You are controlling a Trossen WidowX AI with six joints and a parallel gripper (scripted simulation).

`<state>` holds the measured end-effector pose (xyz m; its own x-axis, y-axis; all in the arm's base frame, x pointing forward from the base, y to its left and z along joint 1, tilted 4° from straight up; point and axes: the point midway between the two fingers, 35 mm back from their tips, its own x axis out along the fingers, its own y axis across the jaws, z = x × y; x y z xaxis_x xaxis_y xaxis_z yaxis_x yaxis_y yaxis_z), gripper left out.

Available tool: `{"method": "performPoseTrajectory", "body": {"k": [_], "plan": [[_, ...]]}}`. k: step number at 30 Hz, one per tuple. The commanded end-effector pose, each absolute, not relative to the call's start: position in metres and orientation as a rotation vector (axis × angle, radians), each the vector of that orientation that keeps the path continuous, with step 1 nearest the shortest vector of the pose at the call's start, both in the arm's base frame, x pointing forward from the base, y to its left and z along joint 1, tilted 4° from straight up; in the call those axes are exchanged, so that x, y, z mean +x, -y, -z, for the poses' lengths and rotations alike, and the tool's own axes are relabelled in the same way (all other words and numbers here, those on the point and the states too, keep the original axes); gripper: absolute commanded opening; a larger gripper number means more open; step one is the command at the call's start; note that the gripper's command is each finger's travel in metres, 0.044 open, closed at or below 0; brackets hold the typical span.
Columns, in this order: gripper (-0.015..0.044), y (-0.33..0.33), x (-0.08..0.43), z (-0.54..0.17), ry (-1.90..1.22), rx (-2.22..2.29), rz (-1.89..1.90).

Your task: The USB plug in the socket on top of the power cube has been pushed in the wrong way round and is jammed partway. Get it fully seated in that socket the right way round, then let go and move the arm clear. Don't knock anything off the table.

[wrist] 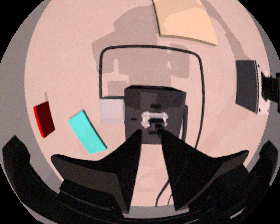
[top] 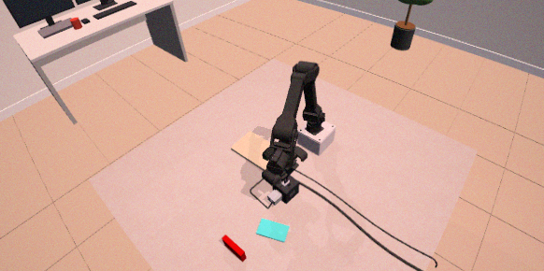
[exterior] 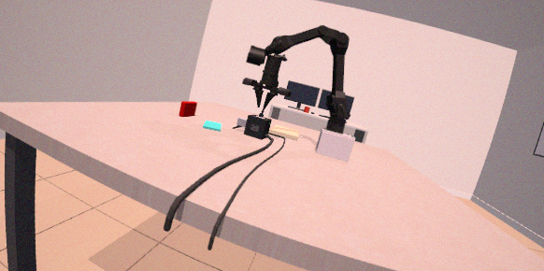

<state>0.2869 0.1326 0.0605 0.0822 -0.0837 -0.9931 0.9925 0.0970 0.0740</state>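
Observation:
The black power cube [top: 292,192] [exterior: 257,127] [wrist: 156,96] stands on the table. A small white-and-dark plug [top: 287,179] [wrist: 155,119] shows at the socket on its top face. How deep the plug sits and which way round it is cannot be told. My gripper [exterior: 261,109] [wrist: 151,133] is open by a small gap, with nothing between the fingertips. It points down just over the cube's top. In the wrist view the tips lie at the near side of the plug; the arm partly hides them in the top view.
A pale grey block [top: 275,197] [wrist: 112,111] with a thin looped cable sits against the cube. A cyan pad [top: 273,230] [exterior: 212,125] [wrist: 87,132], a red block [top: 234,248] [exterior: 188,108] [wrist: 44,120] and a tan board [top: 249,147] [wrist: 186,20] lie around it. Two black cables run over the table edge.

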Motion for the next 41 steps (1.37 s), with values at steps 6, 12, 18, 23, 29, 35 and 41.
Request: {"method": "performPoseTrajectory", "body": {"k": [6, 12, 18, 23, 29, 35, 41], "plan": [[0.0095, -0.133, 0.287, -0.063, -1.131, 1.113, 1.124], [0.0095, -0.133, 0.286, -0.069, -1.131, 1.113, 1.124], [0.0095, -0.133, 0.286, -0.075, -1.131, 1.113, 1.124], [0.0095, -0.134, 0.286, -0.08, -1.131, 1.113, 1.124], [0.0095, -0.134, 0.286, -0.086, -1.131, 1.113, 1.124], [0.0095, -0.134, 0.285, -0.091, -1.131, 1.113, 1.124], [0.0095, -0.134, 0.286, -0.088, -1.136, 1.105, 1.122]]}}
